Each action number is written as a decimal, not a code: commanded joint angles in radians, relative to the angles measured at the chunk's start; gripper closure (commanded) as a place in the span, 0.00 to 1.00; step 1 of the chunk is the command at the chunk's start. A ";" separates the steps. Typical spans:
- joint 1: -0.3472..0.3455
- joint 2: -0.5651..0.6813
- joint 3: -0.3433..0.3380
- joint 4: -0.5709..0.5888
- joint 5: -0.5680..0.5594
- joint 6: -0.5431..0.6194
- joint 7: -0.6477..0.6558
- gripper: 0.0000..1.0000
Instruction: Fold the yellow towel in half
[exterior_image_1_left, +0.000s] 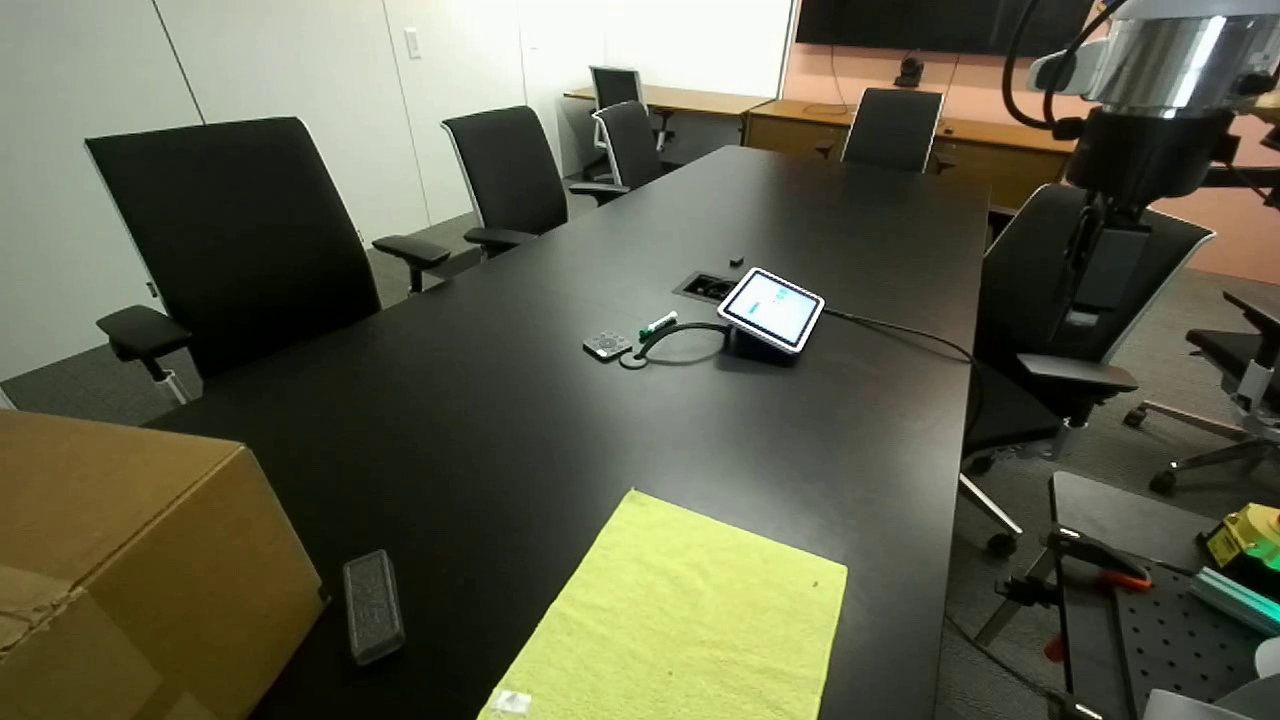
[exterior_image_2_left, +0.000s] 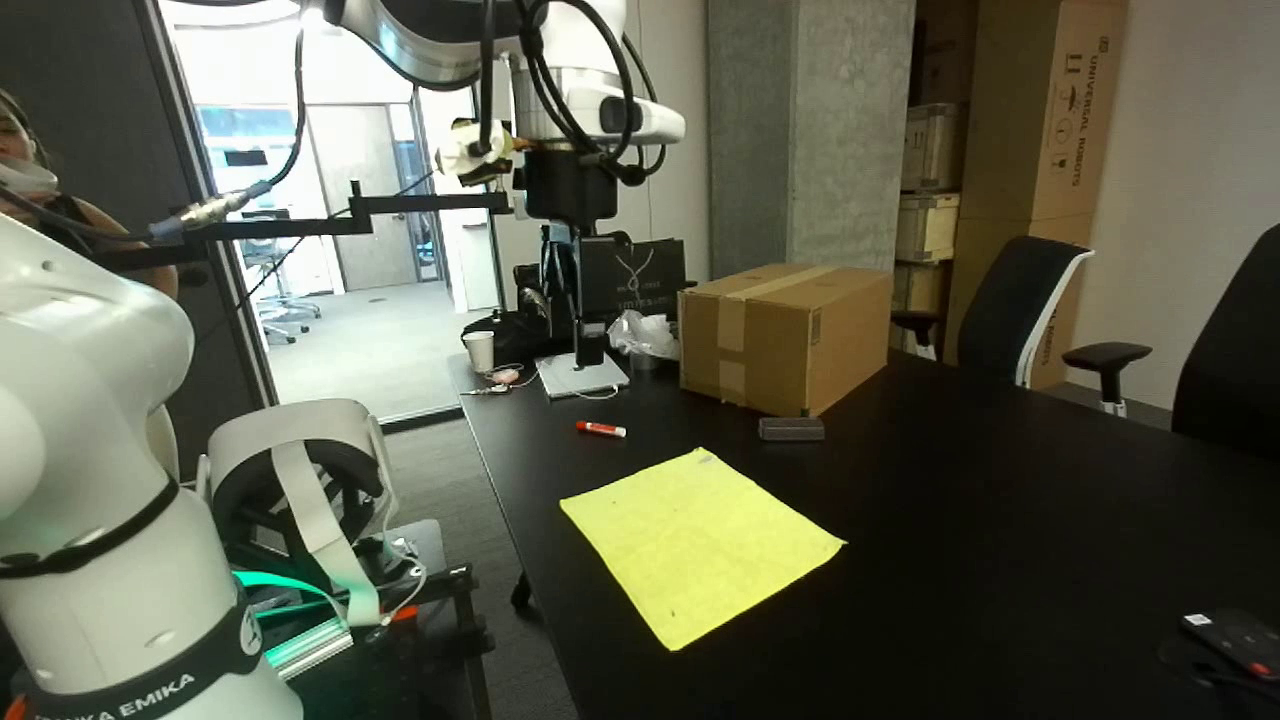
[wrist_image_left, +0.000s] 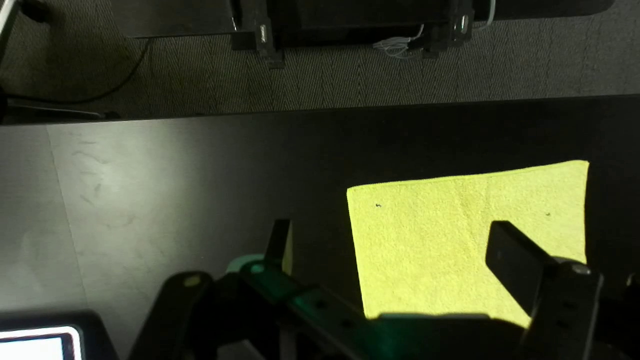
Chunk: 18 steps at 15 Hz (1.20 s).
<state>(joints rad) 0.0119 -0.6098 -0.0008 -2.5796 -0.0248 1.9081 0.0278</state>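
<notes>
The yellow towel (exterior_image_1_left: 690, 610) lies flat and unfolded on the black table. It shows whole in an exterior view (exterior_image_2_left: 705, 545); its near end is cut off by the frame edge in the exterior view that looks down the table. In the wrist view the towel (wrist_image_left: 425, 255) lies below and right of centre, partly hidden by the gripper. My gripper (wrist_image_left: 391, 225) is open and empty, its fingers wide apart. It hangs well above the table, apart from the towel, and points down in both exterior views (exterior_image_1_left: 1098, 270) (exterior_image_2_left: 588, 345).
A cardboard box (exterior_image_2_left: 785, 340), a dark eraser (exterior_image_2_left: 791, 429) and a red marker (exterior_image_2_left: 601, 429) lie around the towel. A tablet on a stand (exterior_image_1_left: 772, 310), with a cable, stands farther along the table. Chairs (exterior_image_1_left: 235, 220) line the table. The table edge (wrist_image_left: 225, 115) runs beside the towel.
</notes>
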 joint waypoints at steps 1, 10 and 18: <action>-0.007 0.052 0.010 -0.002 -0.007 0.060 0.003 0.00; 0.021 0.549 0.099 0.004 -0.014 0.564 0.157 0.00; 0.060 0.841 0.115 0.048 0.154 0.851 0.081 0.00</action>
<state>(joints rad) 0.0628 0.1423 0.0963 -2.5612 0.0634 2.6635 0.1536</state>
